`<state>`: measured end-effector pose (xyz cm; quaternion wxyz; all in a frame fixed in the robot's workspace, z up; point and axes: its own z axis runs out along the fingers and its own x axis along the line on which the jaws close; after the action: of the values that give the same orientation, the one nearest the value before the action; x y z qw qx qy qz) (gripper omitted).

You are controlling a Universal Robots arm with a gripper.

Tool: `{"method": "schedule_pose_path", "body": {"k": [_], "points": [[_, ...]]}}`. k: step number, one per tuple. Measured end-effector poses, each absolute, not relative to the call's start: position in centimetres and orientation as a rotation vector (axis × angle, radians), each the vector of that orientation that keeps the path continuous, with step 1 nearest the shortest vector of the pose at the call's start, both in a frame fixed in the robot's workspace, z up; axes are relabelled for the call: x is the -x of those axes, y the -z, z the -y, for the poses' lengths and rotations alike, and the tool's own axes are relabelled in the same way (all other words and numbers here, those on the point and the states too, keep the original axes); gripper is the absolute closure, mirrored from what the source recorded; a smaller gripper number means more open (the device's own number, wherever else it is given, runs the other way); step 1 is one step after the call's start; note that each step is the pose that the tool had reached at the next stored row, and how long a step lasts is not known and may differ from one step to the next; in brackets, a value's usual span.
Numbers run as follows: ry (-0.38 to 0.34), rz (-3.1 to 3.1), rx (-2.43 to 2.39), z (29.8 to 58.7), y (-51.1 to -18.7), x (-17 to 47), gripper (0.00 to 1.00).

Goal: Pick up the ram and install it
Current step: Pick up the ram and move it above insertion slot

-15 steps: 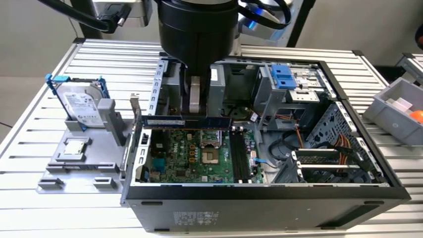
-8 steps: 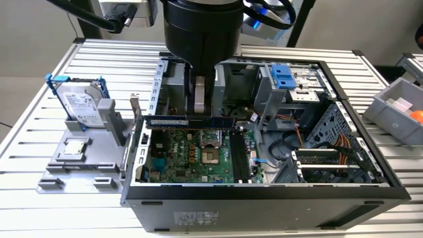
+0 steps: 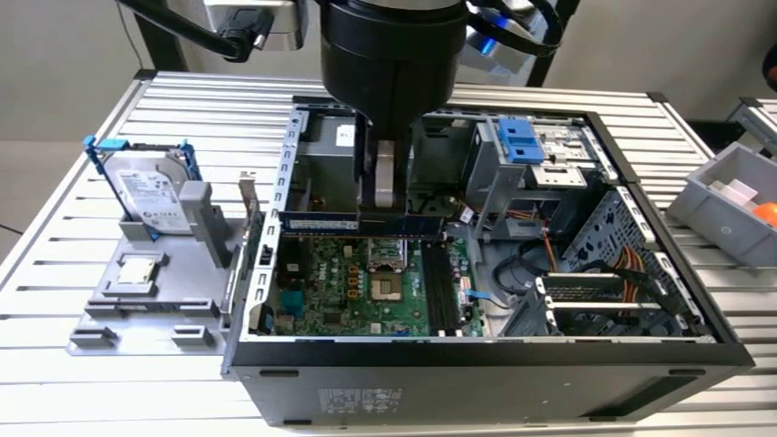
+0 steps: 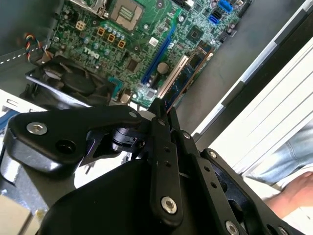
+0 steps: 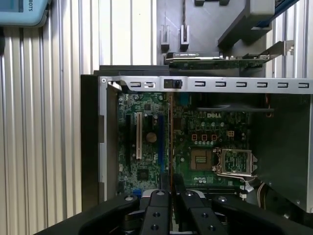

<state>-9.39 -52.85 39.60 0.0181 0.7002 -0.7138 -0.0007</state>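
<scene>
My gripper [image 3: 386, 211] is shut on the ram [image 3: 346, 223], a thin blue-green stick with dark chips. I hold it level and lengthwise above the open computer case [image 3: 486, 350], high over the green motherboard [image 3: 352, 287]. The dark memory slots [image 3: 439, 287] lie on the board toward the exterior view's right. In the first wrist view the ram [image 5: 170, 147] shows edge-on, running out from the gripper [image 5: 170, 190] over the board. In the second wrist view the ram [image 4: 191, 66] sticks out past the gripper [image 4: 159, 105].
A silver hard drive in a blue frame [image 3: 152, 191] and a small square processor chip [image 3: 136, 271] rest on a grey fixture at the exterior view's left. A grey bin [image 3: 729, 196] stands at the right. A person's hand [image 4: 293, 191] is beside the table.
</scene>
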Motion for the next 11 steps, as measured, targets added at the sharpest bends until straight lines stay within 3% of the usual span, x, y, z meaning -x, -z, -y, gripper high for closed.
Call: {"method": "schedule_pose_path", "body": {"k": [11], "points": [[0.002, 2.218, -2.173, 52.8, -39.6, 7.6, 1.00]]}}
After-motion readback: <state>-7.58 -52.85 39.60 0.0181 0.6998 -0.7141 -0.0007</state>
